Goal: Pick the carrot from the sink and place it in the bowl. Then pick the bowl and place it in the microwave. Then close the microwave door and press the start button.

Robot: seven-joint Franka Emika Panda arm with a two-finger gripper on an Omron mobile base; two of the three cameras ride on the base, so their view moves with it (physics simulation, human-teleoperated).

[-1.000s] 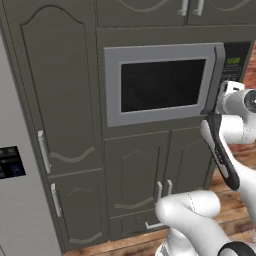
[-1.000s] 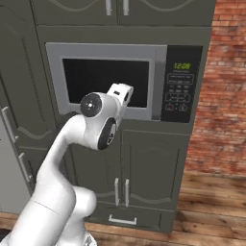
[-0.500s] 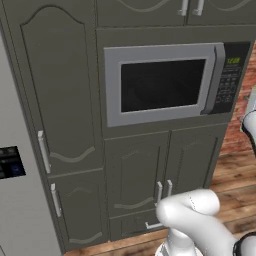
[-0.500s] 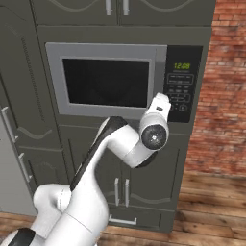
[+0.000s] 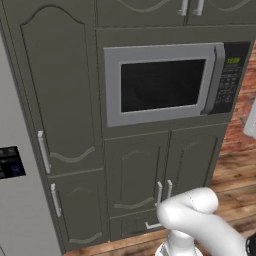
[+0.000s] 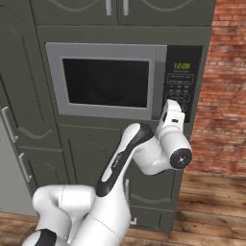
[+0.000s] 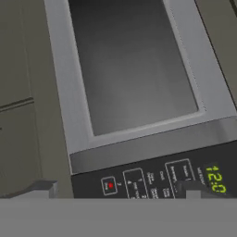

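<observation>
Hand view: microwave door [image 7: 134, 69] shut, keypad [image 7: 162, 178] cropped.

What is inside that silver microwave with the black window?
Nothing can be made out. The silver-grey microwave door is shut, and its black window shows only darkness, so whatever sits inside is hidden. Beside it, the black keypad shows a green display.

Flat, even rendered light, no hard shadows. Soft grey sheen across the microwave door [image 7: 134, 69] window in the hand view, brightest toward the keypad [image 7: 162, 178]. Keypad lettering there blurred, unreadable.
</observation>
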